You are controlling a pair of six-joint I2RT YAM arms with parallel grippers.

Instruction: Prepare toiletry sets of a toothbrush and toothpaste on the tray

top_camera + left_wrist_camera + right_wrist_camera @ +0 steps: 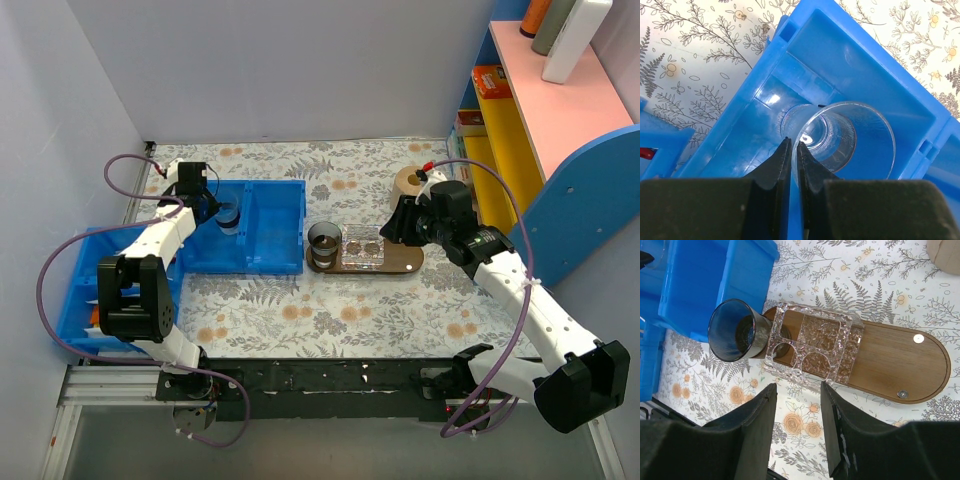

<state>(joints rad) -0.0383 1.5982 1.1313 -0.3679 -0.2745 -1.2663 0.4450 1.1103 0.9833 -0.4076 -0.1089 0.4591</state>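
Left gripper (792, 145) jaws clamp the clear glass tumbler (860, 150) by its rim, probably to lift it from the blue plastic bin (850, 55). Right gripper (798, 387) jaws hang half-open, empty.

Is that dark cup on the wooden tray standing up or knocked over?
Upright: seen from above, the dark cup shows its round open mouth, base on the tray.

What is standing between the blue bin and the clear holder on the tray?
A dark cup, on the tray end nearest the blue bin, right beside the clear holder. The top view shows it best.
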